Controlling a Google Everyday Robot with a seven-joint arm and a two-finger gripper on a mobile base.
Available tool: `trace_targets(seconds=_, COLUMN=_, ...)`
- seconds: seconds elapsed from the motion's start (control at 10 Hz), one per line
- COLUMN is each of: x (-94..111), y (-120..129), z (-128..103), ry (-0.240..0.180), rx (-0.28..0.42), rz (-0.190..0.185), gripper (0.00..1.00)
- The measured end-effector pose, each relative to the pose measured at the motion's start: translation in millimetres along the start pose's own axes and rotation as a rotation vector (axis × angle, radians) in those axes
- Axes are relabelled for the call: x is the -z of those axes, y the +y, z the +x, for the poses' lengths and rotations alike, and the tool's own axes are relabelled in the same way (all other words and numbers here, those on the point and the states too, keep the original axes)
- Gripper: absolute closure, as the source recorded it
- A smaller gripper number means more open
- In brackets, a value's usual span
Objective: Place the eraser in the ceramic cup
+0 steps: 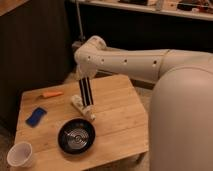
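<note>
Got eraser point(86, 95) pinched by top end in gripper point(83, 78), closed narrow on it, under wrist of arm point(130, 62) above middle of table point(115, 107), nearer far edge. Hangs clear of the wood, about upright w/ slight tilt, lower end over white tube-like packet point(82, 109) in view; touching it or not, can't tell. Needs to reach ceramic cup point(20, 154), upright at near-left corner as viewed, well apart from eraser, w/ black bowl point(76, 136) btwn the two by near edge. Blue block point(36, 116) by left edge & orange item point(51, 93) twd far-left corner, both prob off the path. Handling, as a guess: stiff, light, not fragile, prob smooth-sided, so liable to swing or slip w/ a grip at one end only. Suits the job tho: allows lowering bottom end first into narrow cup mouth. Looks longer than depth of cup, so prob ends up leaning on rim. Risk of tipping small light cup w/ an off-ctr drop or a knock on rim. Next, prob: carry over bowl w/ clearance, line up above cup mouth, lower, then let go
</note>
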Motion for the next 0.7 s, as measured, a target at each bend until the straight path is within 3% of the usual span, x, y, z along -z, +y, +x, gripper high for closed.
trace_targets(seconds=0.2, x=6, y=63, z=-15, ry=-0.053, rx=0.122, rz=-0.201, gripper=0.94)
trace_targets(seconds=0.4, x=18, y=104, z=-25, ry=-0.108, rx=0.196, rz=-0.349, gripper=0.94)
trace_targets(seconds=0.5, x=23, y=115, z=-29, ry=-0.131, rx=0.216, rz=-0.389, gripper=0.94)
trace_targets(seconds=0.7, x=28, y=125, z=-33, ry=-0.152, rx=0.234, rz=-0.426, gripper=0.94)
